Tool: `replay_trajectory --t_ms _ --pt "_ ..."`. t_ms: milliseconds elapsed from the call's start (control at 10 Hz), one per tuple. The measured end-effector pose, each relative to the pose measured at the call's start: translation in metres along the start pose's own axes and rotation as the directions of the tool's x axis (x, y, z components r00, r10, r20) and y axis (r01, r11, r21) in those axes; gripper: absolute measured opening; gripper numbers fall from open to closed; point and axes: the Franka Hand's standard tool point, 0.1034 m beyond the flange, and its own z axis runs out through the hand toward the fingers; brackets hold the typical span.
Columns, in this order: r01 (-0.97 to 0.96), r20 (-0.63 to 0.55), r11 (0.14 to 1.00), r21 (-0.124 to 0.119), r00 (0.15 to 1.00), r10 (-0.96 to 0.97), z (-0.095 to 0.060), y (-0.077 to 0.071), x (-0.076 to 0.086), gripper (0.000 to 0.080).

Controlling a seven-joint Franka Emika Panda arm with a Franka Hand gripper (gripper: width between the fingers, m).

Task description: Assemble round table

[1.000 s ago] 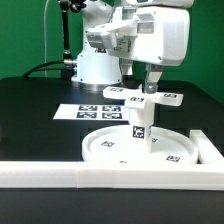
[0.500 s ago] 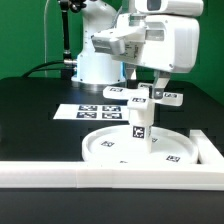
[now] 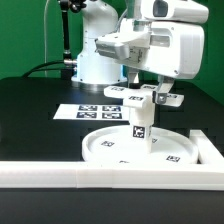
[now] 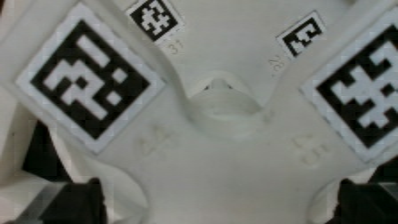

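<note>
The round disc (image 3: 105,148) lies flat on the black table near the front. The short leg (image 3: 140,126) stands upright at its middle, tags on its side. The flat cross-shaped base (image 3: 171,99) sits level on top of the leg. My gripper (image 3: 150,88) comes straight down onto the base's middle and is open around it. In the wrist view the base (image 4: 222,130) fills the picture with its tags, and my dark fingers (image 4: 64,200) show at either side of it. My gripper (image 4: 217,200) straddles the base's hub. The leg's top joint is hidden under the base.
The marker board (image 3: 92,111) lies flat behind the disc. A long white rail (image 3: 60,172) runs along the front, with a raised end at the exterior view's right (image 3: 208,146). The robot's own pedestal (image 3: 95,62) stands at the back.
The hand has moved down a little, its body shifting toward the exterior view's right. The gripper stays on the cross-shaped base; disc and leg have not moved.
</note>
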Motion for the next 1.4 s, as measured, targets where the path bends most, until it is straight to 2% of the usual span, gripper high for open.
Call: replay_trajectory --t_ms 200,400,800,900,1000,1100,1300,1400 --pt "-0.008 0.0 1.0 0.001 1.0 0.008 -0.0003 -0.0004 -0.0029 0.0649" --pt "-0.01 0.001 1.0 0.001 1.0 0.01 -0.0007 0.0001 -0.0036 0.0442" --pt "-0.091 -0.003 0.996 0.007 0.996 0.091 -0.0005 -0.0006 -0.0046 0.0443" --pt "-0.222 -0.001 0.975 0.03 0.975 0.222 -0.0005 -0.0028 -0.0085 0.0443" --pt "-0.341 0.002 0.939 0.053 0.94 0.341 -0.0004 -0.0059 -0.0097 0.0443" --pt "-0.474 -0.004 0.879 0.059 0.88 0.475 0.0002 -0.0071 -0.0092 0.0445" --pt "-0.617 -0.013 0.784 0.066 0.785 0.619 0.0008 -0.0076 -0.0102 0.0445" --pt "-0.722 -0.013 0.689 0.061 0.69 0.724 0.0008 -0.0067 -0.0088 0.0445"
